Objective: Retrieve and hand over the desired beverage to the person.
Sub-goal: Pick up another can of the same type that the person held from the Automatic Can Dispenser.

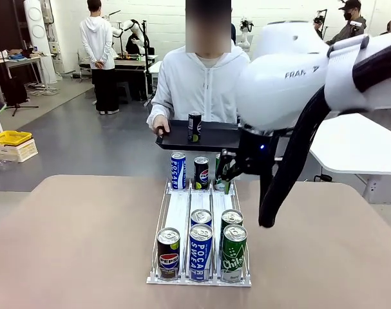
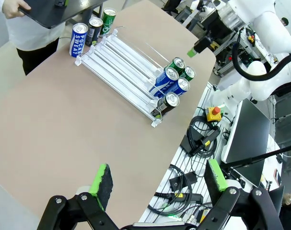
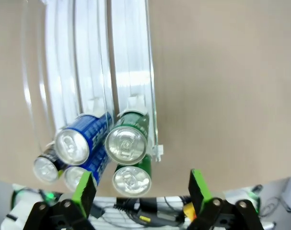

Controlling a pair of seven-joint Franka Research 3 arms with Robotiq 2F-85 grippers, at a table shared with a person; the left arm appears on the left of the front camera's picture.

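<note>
One can on the tray, eight in the rack, both jaws apart

One black can [image 1: 194, 126] stands upright on the flat black tray [image 1: 172, 140] that the person [image 1: 201, 84] in the white hooded jacket holds at the far edge of the tabletop [image 1: 73, 244]. The tray sits just beyond the far end of the white three-lane rack [image 1: 178, 212].

At that far end stand three cans:
- a blue one [image 1: 178, 170] reading POCARI
- a black Pepsi can [image 1: 201, 172]
- a green can [image 2: 108, 19], half hidden in the front view

The lanes lie bare in the middle. Five cans crowd the near end:
- a black Pepsi can [image 1: 168, 253] alone in the left lane
- a blue POCARI SWEAT can [image 1: 200, 251] with a second blue can [image 1: 201, 217] behind it
- a green can [image 1: 233, 252] lettered "Chils" (the rest curves away) with another green can [image 1: 232, 219] behind

The right jaws hang in the air over the rack's near end on the green side, looking down on the can tops. Their green pads [image 3: 85, 188] are spread wide, with nothing between them. The right arm carries the letters FRAN.

The left jaws hover beside the tabletop's edge, well apart from the rack. Their pads [image 2: 103, 181] are also spread and grip nothing.

Bare tabletop runs wide on both sides of the rack, and only a narrow strip separates its near end from the edge.
</note>
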